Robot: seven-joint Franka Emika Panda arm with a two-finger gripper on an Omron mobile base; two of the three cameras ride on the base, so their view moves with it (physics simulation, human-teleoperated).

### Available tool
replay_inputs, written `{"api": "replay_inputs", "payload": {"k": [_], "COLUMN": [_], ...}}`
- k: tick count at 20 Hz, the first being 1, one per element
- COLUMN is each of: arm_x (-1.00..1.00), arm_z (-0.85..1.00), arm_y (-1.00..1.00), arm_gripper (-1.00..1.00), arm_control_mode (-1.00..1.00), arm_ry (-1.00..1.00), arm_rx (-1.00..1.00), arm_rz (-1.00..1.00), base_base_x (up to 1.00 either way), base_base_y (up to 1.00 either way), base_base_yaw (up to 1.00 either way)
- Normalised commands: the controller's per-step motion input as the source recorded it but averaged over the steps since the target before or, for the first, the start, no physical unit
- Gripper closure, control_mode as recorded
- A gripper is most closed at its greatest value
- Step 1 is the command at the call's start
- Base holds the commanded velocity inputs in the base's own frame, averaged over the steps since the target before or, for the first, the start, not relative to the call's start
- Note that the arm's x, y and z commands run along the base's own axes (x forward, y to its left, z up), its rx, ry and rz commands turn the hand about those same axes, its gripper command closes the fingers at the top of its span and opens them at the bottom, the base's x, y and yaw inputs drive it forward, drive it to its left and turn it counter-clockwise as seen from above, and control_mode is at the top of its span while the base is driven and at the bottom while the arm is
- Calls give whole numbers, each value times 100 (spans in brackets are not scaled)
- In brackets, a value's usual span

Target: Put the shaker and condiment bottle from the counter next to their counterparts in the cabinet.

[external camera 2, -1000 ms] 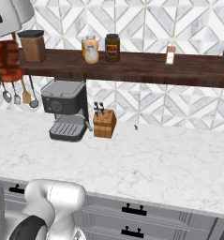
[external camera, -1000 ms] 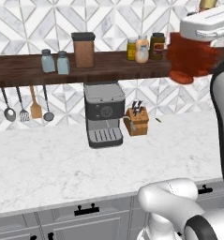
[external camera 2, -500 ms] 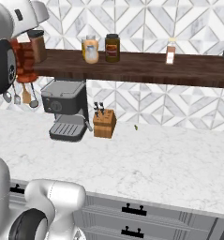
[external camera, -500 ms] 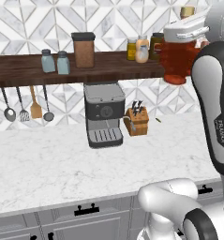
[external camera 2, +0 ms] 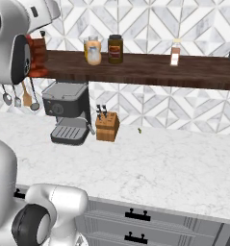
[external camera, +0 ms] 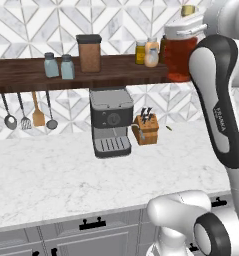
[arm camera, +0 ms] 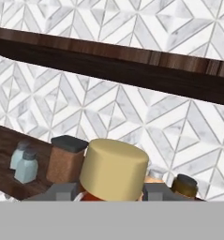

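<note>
1. Low in the hand view, dead centre, I see the tan stopper [arm camera: 114, 169] of the condiment bottle [external camera: 180, 52], with the gripper [arm camera: 111, 191] pinched onto the neck just beneath it, one grey finger [arm camera: 62, 191] on each side.

2. From the left base view, the bottle hangs at the upper right of the frame, level with the right end of the cabinet [external camera: 31, 75]. I cannot tell whether its base touches the plank or floats just clear.

3. My read on handling: the body is wide and lumpy, and it looks glassy, so probably heavy for its size and breakable. Held by the narrow neck, most of its weight sits below the grip and it may swing. The stopper's flare above the fingers should stop it slipping down.

4. Just beyond the bottle in the left base view stand its counterparts, the cluster of yellow, cream and dark jars [external camera: 150, 51]. They are close, so I would go down slowly to avoid knocking them.

5. Farther along the plank, toward the upper left, a brown canister [external camera: 89, 53] stands, then two blue-grey shakers [external camera: 59, 66] side by side, so that half of the job looks finished.

6. Below the shelf, against the tiled wall, sit a coffee machine [external camera: 111, 121] and a knife block [external camera: 145, 129].
</note>
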Motion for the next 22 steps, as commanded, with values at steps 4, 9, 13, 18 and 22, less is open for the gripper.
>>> {"api": "replay_inputs", "payload": {"k": [4,9,13,18,22], "arm_x": [42,36,14,1,21], "arm_z": [0,0,-4,-16,-1], "arm_y": [0,0,5,10,12], "arm_gripper": [100,100,100,100,100], "arm_control_mode": [-100,-100,-100,-100,-100], "arm_ry": [0,0,0,0,0], "arm_rx": [0,0,0,0,0], "arm_rz": [0,0,0,0,0], "base_base_x": [0,0,0,0,0], "base_base_y": [0,0,0,0,0], "base_base_yaw": [0,0,0,0,0]}}
